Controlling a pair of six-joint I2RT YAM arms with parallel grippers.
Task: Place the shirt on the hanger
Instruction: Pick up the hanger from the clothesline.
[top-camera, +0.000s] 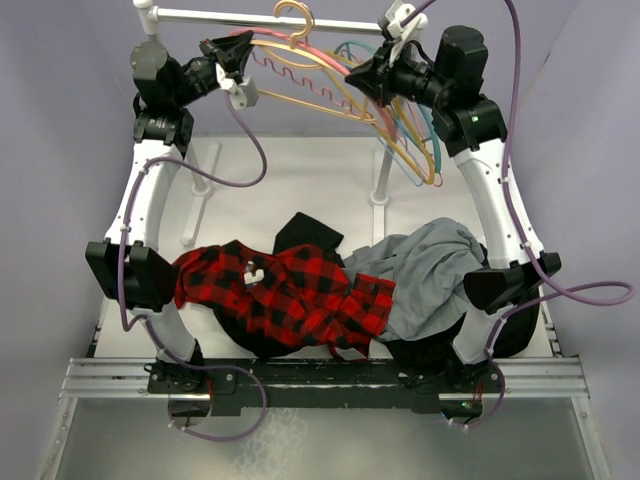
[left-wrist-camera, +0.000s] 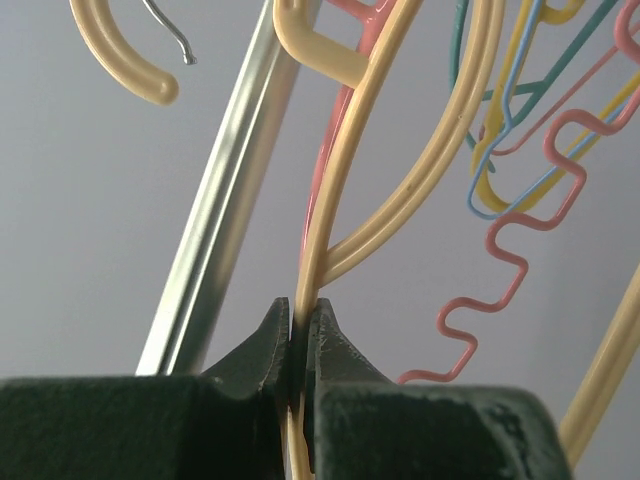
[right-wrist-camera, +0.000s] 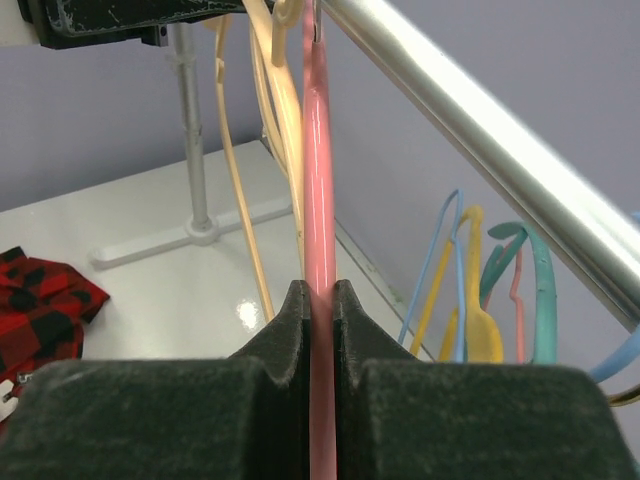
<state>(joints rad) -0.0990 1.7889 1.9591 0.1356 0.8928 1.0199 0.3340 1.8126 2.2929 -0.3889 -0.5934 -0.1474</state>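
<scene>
The red-and-black plaid shirt (top-camera: 285, 292) lies crumpled on the table near the arm bases; its edge shows low left in the right wrist view (right-wrist-camera: 40, 300). High up, the beige hanger (top-camera: 297, 25) hangs by its hook from the rail. My left gripper (top-camera: 243, 52) is shut on its thick plastic arm: in the left wrist view the gripper (left-wrist-camera: 299, 315) pinches the hanger (left-wrist-camera: 340, 190) between both fingertips. My right gripper (top-camera: 352, 76) is shut on the pink hanger (top-camera: 300, 85), whose rod (right-wrist-camera: 318, 150) runs straight through the closed right gripper (right-wrist-camera: 319, 295).
The silver rail (top-camera: 250, 17) crosses the top. Teal, yellow and blue hangers (top-camera: 420, 150) dangle at its right end. A grey garment (top-camera: 430, 270) and a black one (top-camera: 305, 232) lie beside the shirt. The rack's white foot (top-camera: 380, 200) stands on the table.
</scene>
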